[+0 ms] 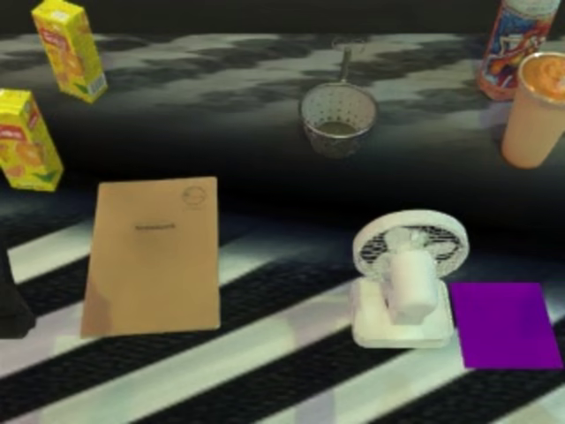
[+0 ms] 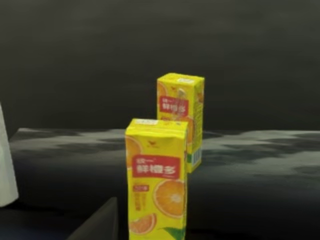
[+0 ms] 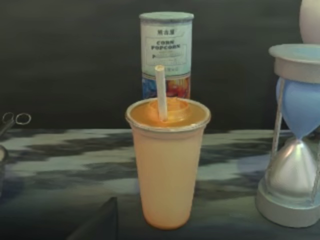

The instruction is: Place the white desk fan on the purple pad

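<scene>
The white desk fan stands upright at the front right of the table, its round grille head facing the table's far side and its square base on the striped cloth. The purple pad lies flat just right of the base, nearly touching it, with nothing on it. My left arm is parked at the table's left edge, far from both. One dark finger shows off to the side in its wrist view, holding nothing. My right gripper is out of the top view; one finger shows, apart from anything.
A tan envelope lies front left. Two yellow juice cartons stand back left. A metal strainer sits back centre. An orange cup with straw, a popcorn can and an hourglass crowd the back right.
</scene>
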Controlling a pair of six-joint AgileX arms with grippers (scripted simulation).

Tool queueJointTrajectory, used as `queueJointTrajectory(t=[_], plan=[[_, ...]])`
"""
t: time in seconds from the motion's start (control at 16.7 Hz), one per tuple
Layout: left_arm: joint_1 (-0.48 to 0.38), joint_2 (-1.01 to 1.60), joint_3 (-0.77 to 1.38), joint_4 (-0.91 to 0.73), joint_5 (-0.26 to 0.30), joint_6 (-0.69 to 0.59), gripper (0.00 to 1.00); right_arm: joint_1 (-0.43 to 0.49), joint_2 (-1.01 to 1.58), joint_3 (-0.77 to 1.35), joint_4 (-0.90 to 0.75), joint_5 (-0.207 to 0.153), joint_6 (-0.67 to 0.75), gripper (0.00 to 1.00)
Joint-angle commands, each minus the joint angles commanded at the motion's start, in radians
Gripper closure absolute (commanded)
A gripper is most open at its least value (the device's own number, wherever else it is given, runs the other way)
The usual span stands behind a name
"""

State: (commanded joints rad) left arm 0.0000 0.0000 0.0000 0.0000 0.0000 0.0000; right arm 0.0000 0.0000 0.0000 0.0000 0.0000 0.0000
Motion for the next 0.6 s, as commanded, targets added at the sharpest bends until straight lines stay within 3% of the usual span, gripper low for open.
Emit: queueJointTrajectory(t=[0.3,0.6], plan=[[0.000,0.000,0.000,0.000,0.000,0.000,0.00,0.025,0.061,0.059,-0.060,-0.001,-0.043,0.00],[0.000,0.000,0.000,0.000,0.000,0.000,0.00,0.127,0.368,0.343,-0.329,0.003,-0.216,0.00]])
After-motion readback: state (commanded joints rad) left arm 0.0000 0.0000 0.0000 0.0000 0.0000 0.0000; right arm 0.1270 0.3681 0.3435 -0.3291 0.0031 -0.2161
